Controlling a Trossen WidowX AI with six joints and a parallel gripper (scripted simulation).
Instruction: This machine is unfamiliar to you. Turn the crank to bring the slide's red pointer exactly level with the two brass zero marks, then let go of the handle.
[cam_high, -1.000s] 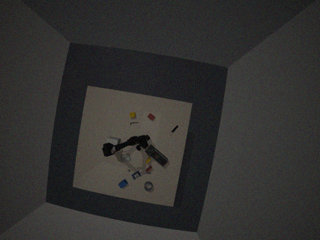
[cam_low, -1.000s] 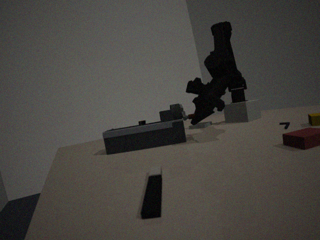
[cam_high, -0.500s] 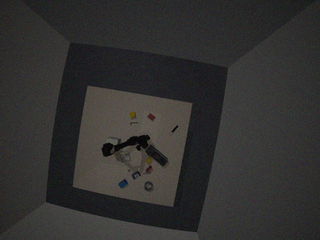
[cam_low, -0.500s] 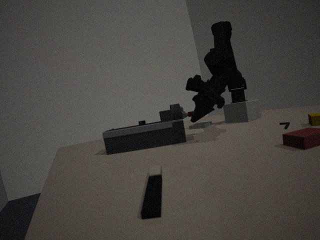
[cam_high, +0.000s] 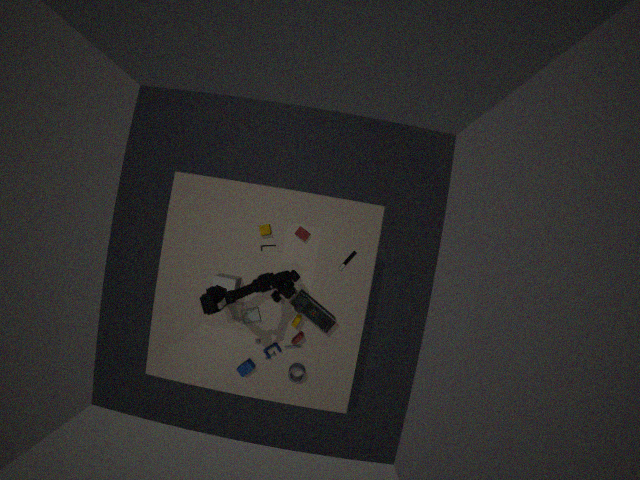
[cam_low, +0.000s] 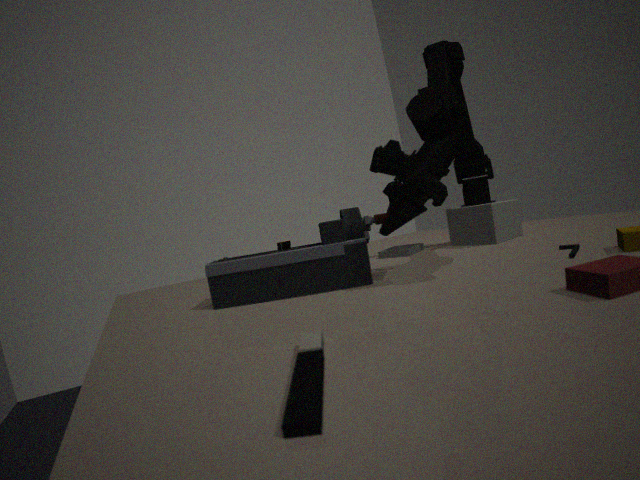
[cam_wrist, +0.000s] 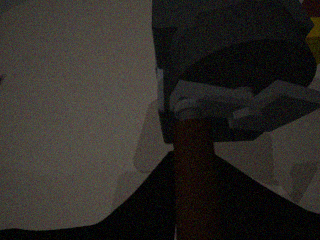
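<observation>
The machine (cam_high: 323, 319) (cam_low: 289, 282) is a long dark grey box with a lighter rim. A small dark block (cam_low: 287, 245) stands up from its top. At the end nearer the arm, the grey crank arm (cam_wrist: 215, 99) reaches across the machine's end face. Its red-brown handle (cam_low: 379, 218) (cam_wrist: 194, 175) sticks out toward my gripper. My gripper (cam_low: 384, 227) (cam_wrist: 188, 158) is shut on the handle, with a dark finger on either side of it in the wrist view. The red pointer and brass zero marks are too small and dark to read, so their alignment cannot be told.
A yellow block (cam_high: 296, 320), a red piece (cam_high: 297, 338), a blue bracket (cam_high: 268, 347) and a grey ring (cam_high: 297, 372) lie near the machine. A pale square piece (cam_high: 252, 314) lies below the arm. A black bar (cam_high: 349, 257) (cam_low: 305, 393) lies farther off.
</observation>
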